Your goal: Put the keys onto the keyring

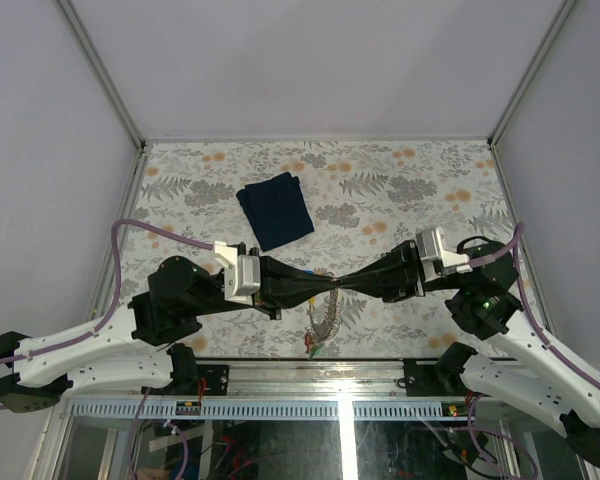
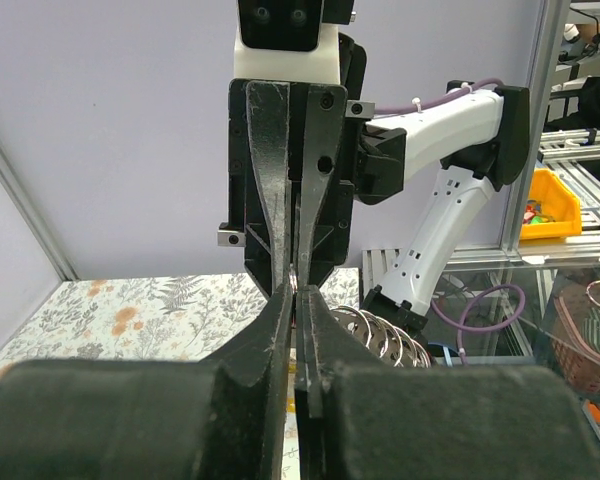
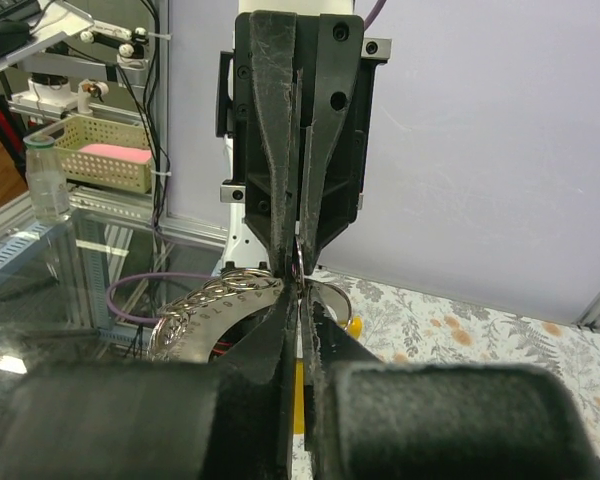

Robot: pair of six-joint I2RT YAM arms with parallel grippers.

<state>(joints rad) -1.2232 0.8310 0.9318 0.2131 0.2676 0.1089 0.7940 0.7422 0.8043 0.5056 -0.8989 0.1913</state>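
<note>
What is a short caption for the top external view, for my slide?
Left gripper and right gripper meet, both pinching the keyring.

Tip to tip in the middle, pretty cramped right there

My left gripper [image 1: 325,284] and right gripper [image 1: 348,281] meet nose to nose over the near middle of the table [image 1: 420,190]. Both are pinched tight, so forward is blocked for each by the other. The keyring [image 1: 326,316] and keys [image 1: 313,347] dangle right under the tips, so straight down is no good either. The navy cloth [image 1: 275,210] lies further back, left of centre, well apart from both arms. The floral top behind and to the right of it is open. The frame posts [image 1: 100,70] and walls close off the sides.
</note>
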